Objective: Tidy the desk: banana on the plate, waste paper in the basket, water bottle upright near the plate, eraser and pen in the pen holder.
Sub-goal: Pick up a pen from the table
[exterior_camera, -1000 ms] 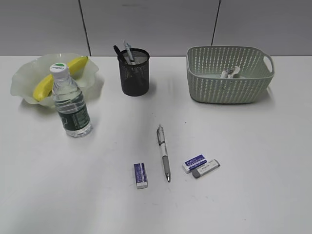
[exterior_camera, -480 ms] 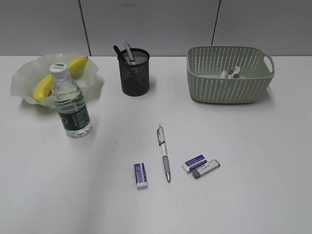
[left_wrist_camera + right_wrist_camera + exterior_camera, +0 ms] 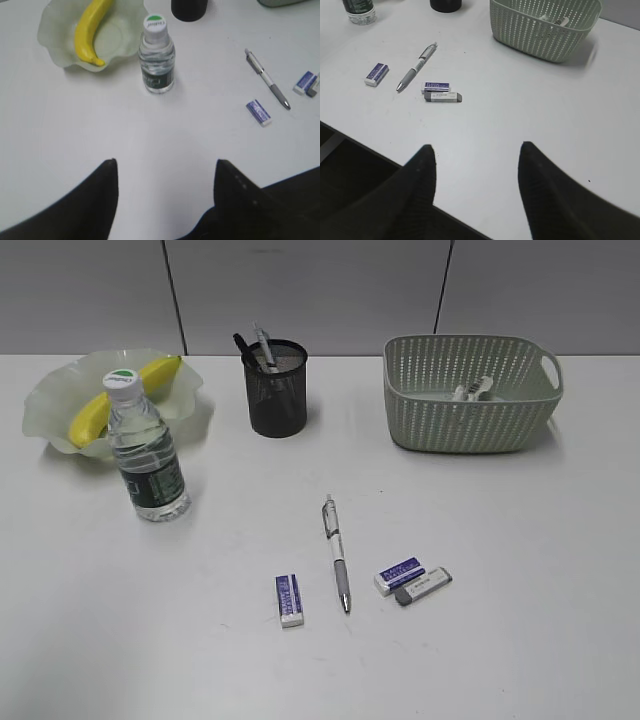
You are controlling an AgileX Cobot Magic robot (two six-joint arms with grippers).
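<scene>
Exterior view. The white tabletop (image 3: 520, 620) carries, at far left, the ruffled pale green plate (image 3: 50, 405) with the banana (image 3: 150, 375) lying in it. The water bottle (image 3: 147, 455) stands upright just in front of the plate. The black mesh pen holder (image 3: 277, 390) stands at far centre with pens (image 3: 262, 345) sticking out of it. The pale green basket (image 3: 470, 395) sits at far right, the waste paper (image 3: 472, 389) inside it. In the near middle lie a loose pen (image 3: 335, 552), a purple-sleeved eraser (image 3: 289, 599) to its left, and a second purple-sleeved eraser (image 3: 399, 575) touching a grey eraser (image 3: 423, 585) to its right. Neither arm appears here.

Left wrist view. The left tool (image 3: 165, 195) hangs above bare tabletop, its two dark fingers apart and holding nothing. Beyond it are the bottle, the plate with the banana, the pen and the erasers.

Right wrist view. The right tool (image 3: 476, 185) hangs over the near tabletop edge, fingers apart and holding nothing. Ahead lie the pen, the three erasers and the basket with the paper.
</scene>
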